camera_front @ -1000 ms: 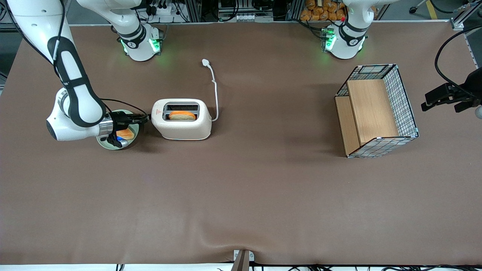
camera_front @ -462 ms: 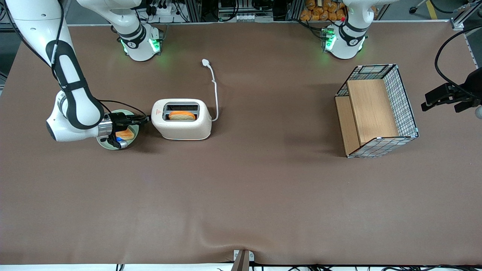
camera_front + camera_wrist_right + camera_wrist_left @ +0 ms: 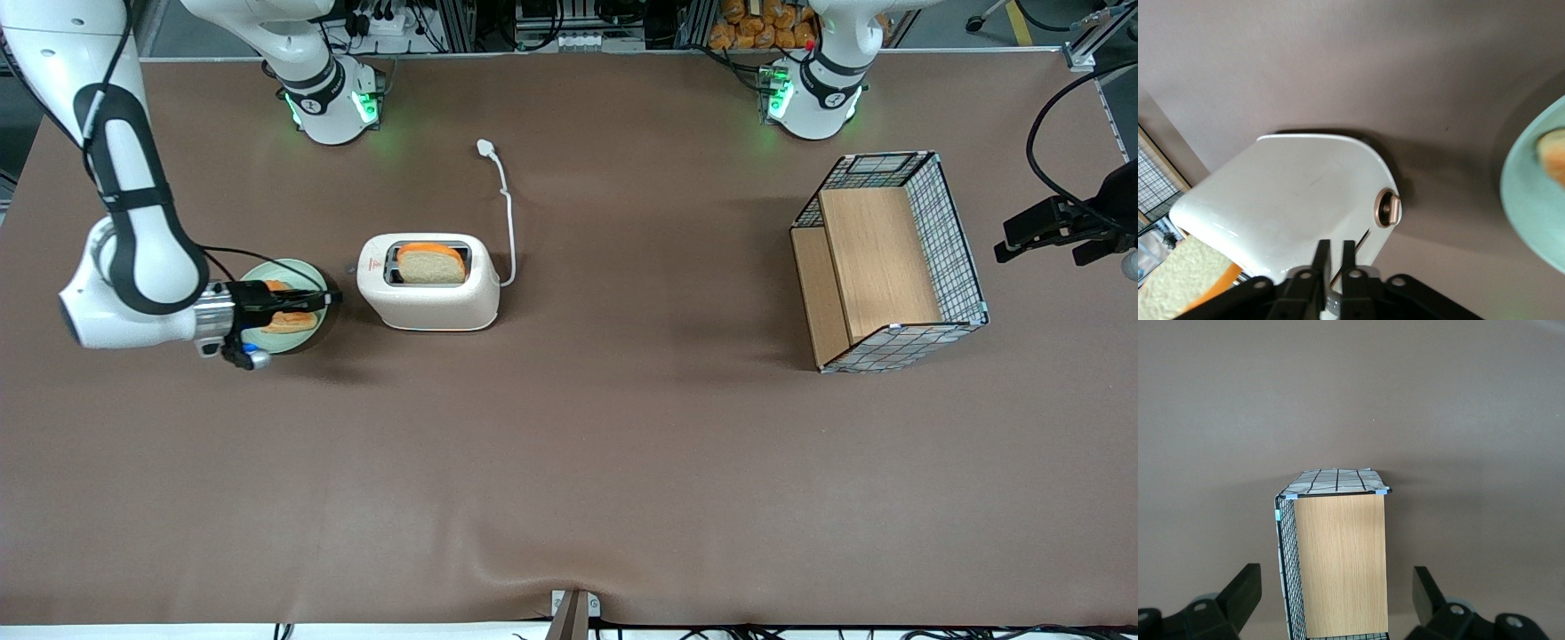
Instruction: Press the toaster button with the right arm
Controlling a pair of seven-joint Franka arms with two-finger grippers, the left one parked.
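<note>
front view – gripper (image 3: pixel 327 299), fingers pinched together, hangs over the plate's (image 3: pixel 313 274) rim, bare table between it and toaster (image 3: pixel 429 293).

This is a robot lab set up as a test bench. A wide table (image 3: pixel 622 462) under a plain brown cover carries two robot bases (image 3: pixel 333 102) with green lights, bolted near the edge farthest from the front camera. Above that edge run metal frame rails (image 3: pixel 462 22) hung with cables and power strips. The household things are staged props: a toaster (image 3: pixel 428 284) with bread in its slot, a plate (image 3: pixel 293 276) beside it, and a wire-and-wood basket (image 3: pixel 889 262) toward the parked arm's end. The gripper (image 3: pixel 324 302) hangs over the plate, just beside the toaster.
</note>
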